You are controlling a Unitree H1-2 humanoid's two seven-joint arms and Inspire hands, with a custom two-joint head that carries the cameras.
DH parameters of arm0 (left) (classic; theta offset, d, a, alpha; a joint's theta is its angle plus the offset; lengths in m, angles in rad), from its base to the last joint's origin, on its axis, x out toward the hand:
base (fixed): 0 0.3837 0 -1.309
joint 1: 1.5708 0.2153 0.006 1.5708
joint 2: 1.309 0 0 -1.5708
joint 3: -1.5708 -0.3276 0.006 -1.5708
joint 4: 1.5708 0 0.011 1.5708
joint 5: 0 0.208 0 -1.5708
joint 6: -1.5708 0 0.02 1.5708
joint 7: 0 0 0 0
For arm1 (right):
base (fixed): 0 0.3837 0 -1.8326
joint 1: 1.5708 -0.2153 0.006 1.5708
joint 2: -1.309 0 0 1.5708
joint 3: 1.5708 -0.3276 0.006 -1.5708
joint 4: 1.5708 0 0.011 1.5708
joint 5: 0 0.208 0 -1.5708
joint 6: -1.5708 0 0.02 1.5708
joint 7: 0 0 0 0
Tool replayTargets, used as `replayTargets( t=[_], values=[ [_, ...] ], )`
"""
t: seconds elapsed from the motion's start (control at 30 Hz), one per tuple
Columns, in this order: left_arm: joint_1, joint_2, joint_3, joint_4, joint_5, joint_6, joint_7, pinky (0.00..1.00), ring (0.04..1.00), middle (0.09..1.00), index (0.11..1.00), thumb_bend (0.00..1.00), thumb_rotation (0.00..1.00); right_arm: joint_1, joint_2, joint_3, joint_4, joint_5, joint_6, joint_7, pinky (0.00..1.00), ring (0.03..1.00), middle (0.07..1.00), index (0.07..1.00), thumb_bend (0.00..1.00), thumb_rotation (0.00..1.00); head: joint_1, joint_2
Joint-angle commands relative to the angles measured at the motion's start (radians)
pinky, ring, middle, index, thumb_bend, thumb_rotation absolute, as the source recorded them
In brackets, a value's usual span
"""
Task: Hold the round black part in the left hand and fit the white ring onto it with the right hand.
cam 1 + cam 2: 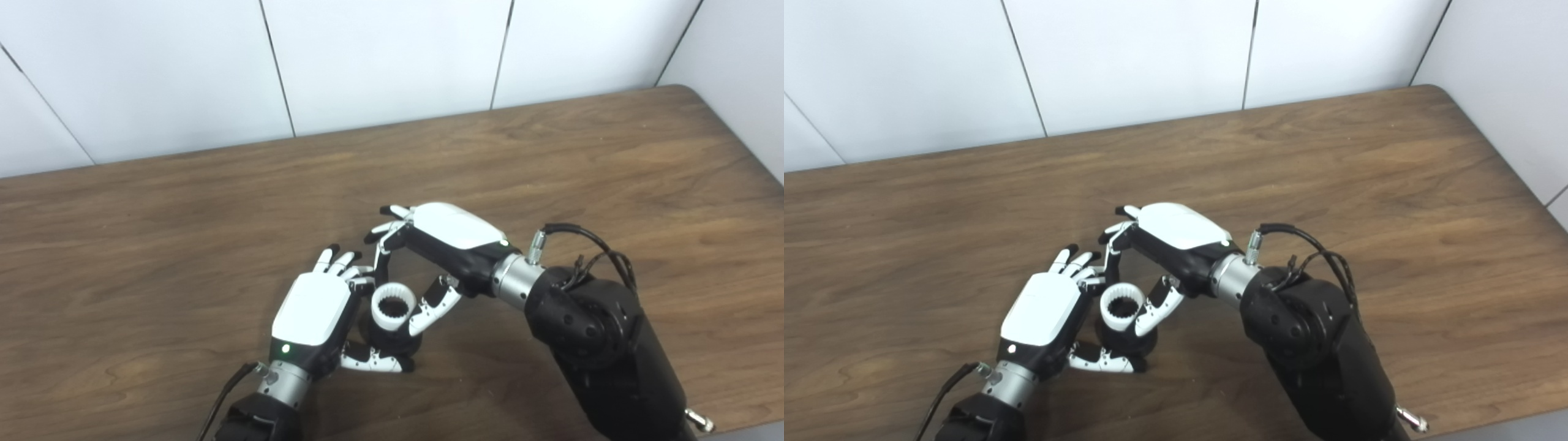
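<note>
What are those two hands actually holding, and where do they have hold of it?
The left hand grips the round black part by its lower sides. The right hand pinches the toothed white ring by its outer rim, atop that part.

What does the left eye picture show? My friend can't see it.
Two robot hands meet over a brown wooden table: the left hand holds a round black part, and the right hand pinches a toothed white ring sitting on top of it.

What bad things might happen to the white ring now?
The ring sits on the black part, pinched by the right hand. It might go on crooked and jam if pushed unevenly. The left hand holds the part between its thumb and fingers, but the part might still tip or slide on the table.
</note>
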Motion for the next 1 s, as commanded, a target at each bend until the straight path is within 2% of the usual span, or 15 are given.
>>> replayTargets(
  t=[0.0, 0.97],
  values=[
    [-0.006, -0.007, -0.007, -0.012, 0.005, -0.009, 0.003, 1.0, 0.913, 0.78, 0.484, 0.52, 0.05, -0.021, -0.005, -0.001, -0.017, 0.002, -0.022, -0.022, 1.0, 0.989, 0.844, 0.483, 0.52, 0.13, 0.0, 0.0],
    [-0.009, -0.01, -0.003, -0.02, 0.005, -0.004, -0.008, 1.0, 0.918, 0.784, 0.484, 0.52, 0.05, -0.013, -0.005, 0.025, 0.021, 0.004, -0.025, -0.065, 1.0, 0.984, 0.852, 0.483, 0.52, 0.13, -0.001, -0.001]
  ],
)
